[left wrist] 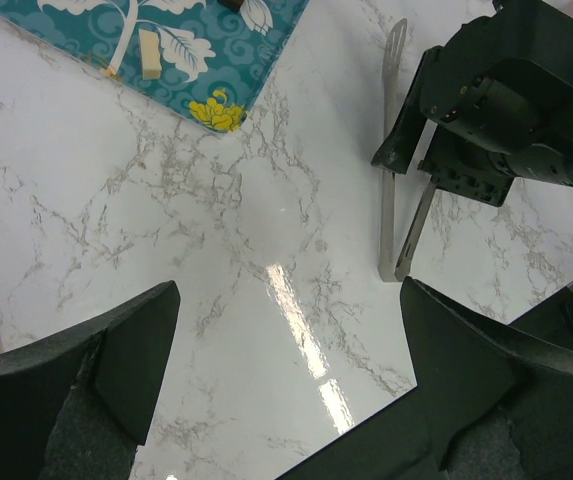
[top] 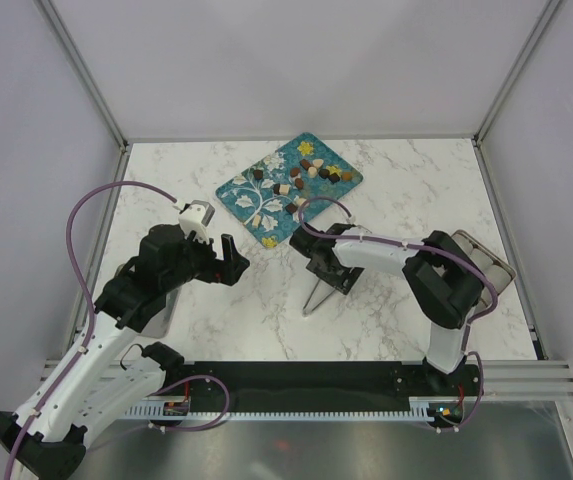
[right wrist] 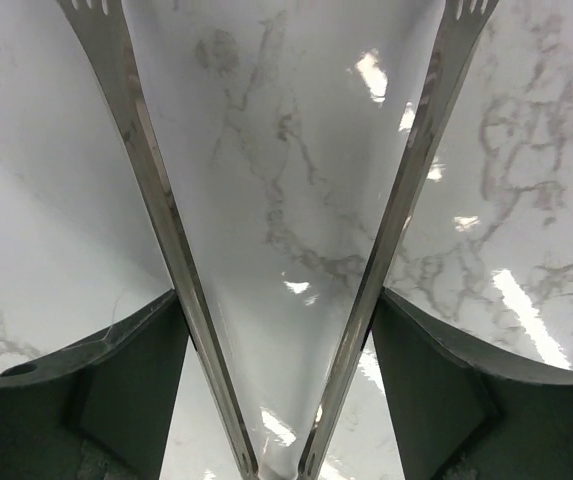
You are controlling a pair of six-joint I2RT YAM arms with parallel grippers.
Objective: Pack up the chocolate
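In the overhead view the left gripper [top: 234, 255] hangs at the left, jaws wide apart and holding nothing. In the upper middle the chocolate [top: 311, 172] lies scattered on the teal tray [top: 241, 190], none of it packed yet. Just below, the tongs [top: 314, 298] rest on the table [top: 416, 180] with their arms spread, and the right gripper [right wrist: 278, 300] has its fingers against their outsides. At the right a metal box [top: 506, 272] sits partly under the right arm. An uneven squeeze could twist the springy tongs sideways out of the fingers. Lifting before the grip is firm could drop them.
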